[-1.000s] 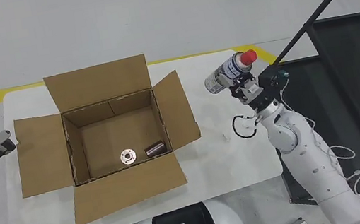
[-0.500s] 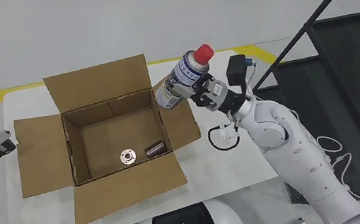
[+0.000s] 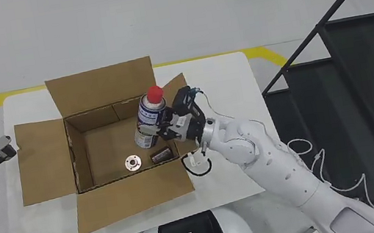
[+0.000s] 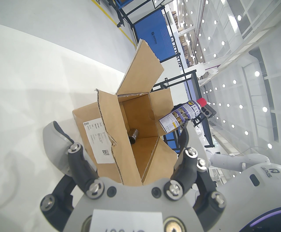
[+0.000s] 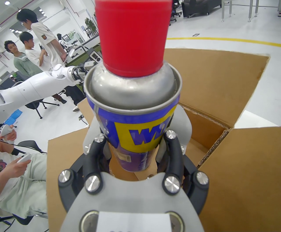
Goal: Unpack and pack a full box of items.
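Top view: right gripper [image 3: 168, 128] pinching red-capped blue spray can [image 3: 148, 115] over right side of open brown cardboard box [image 3: 103, 82], silver ring [image 3: 133, 162] and dark cylinder [image 3: 160, 154] inside; left gripper [image 3: 3, 147] spread, empty; we judge packing barely begun.

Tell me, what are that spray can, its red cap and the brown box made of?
Spray can: metal, going by its dull silver dome and rolled rim, under a glossy printed label.
Red cap: probably plastic, smooth and evenly coloured.
Box: brown corrugated cardboard, matte; fluting shows along its cut edges.

spray can [image 3: 148, 117]: red-capped, tilted above open box [image 3: 98, 118] | disc [image 3: 133, 162], cylinder [image 3: 160, 154] inside
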`<state>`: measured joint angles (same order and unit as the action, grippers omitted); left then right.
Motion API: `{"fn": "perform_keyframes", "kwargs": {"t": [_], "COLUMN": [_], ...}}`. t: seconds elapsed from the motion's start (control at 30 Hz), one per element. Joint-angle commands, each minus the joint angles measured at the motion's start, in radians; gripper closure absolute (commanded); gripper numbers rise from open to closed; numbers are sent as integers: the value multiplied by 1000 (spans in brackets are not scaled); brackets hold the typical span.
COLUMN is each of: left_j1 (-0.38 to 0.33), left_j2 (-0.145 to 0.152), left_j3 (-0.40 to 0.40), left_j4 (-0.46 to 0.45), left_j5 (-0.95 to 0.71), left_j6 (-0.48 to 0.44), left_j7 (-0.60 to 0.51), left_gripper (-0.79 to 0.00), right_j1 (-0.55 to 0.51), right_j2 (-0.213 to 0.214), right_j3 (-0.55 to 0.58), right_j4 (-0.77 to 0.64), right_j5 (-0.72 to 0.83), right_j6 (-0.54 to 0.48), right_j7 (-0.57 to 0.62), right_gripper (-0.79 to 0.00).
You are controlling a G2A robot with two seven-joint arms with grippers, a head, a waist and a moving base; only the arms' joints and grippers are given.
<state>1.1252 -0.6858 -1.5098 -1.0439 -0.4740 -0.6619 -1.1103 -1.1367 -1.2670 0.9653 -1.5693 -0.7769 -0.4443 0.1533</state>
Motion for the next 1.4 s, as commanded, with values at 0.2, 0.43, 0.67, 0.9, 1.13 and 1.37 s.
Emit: {"fn": "perform_keyframes", "kwargs": {"t": [0.2, 0.43, 0.67, 0.9, 1.13, 1.37], "left_j1": [0, 0, 0, 0, 0, 0], "left_j2": [0, 0, 0, 0, 0, 0], "left_j3": [0, 0, 0, 0, 0, 0], "left_j4": [0, 0, 0, 0, 0, 0], "left_j5": [0, 0, 0, 0, 0, 0], "left_j6": [0, 0, 0, 0, 0, 0], "left_j7": [0, 0, 0, 0, 0, 0], "left_gripper": [-785, -785, -785, -785, -785, -785], "right_j1": [0, 0, 32, 156, 279, 394], "right_j2": [0, 0, -3, -39, -108, -186], "right_j3": [0, 0, -5, -89, -229, -371], "right_j4": [1, 1, -67, -70, 113, 313], "right_j5": [2, 2, 7, 124, 361, 413], "right_j6": [1, 1, 96, 186, 241, 247], "right_j7": [-1, -1, 150, 292, 362, 382], "right_gripper": [0, 0, 0, 0, 0, 0]}}
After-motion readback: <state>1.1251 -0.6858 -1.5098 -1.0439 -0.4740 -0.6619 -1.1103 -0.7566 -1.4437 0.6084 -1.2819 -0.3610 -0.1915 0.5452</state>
